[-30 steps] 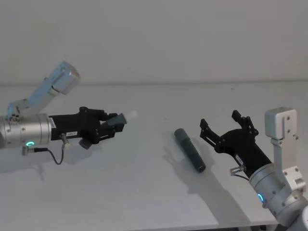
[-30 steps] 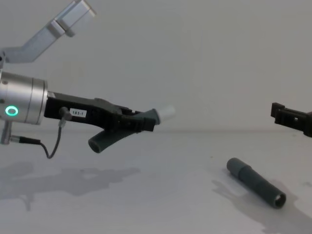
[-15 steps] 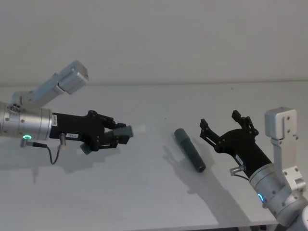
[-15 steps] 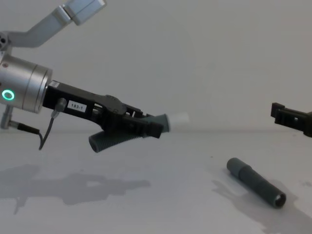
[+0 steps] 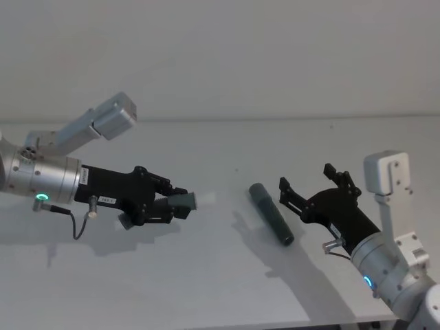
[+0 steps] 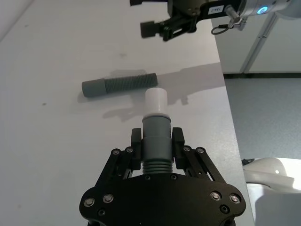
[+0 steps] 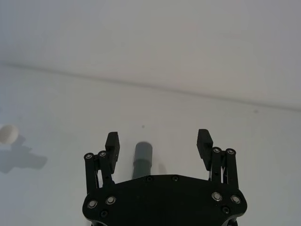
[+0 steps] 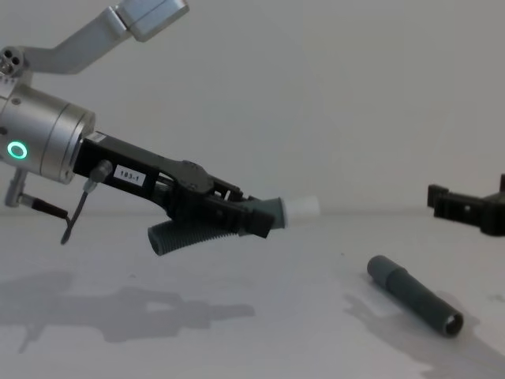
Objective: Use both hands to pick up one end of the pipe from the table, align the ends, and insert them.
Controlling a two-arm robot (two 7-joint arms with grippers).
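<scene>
Pipe's bent piece (image 8: pixel 189 234) sits clamped in our left gripper (image 5: pixel 169 204) above the table (image 5: pixel 206 275); our right gripper (image 5: pixel 306 180) hangs spread wide near the straight piece (image 5: pixel 271 214).

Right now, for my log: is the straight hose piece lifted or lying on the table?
Lying flat on the table. The straight hose piece meets its shadow; the right gripper nearby is open, empty.

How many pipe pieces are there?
2. The bent piece with the white tip is held off the table in the left gripper. The straight piece lies on the table, in front of the open right gripper.
</scene>
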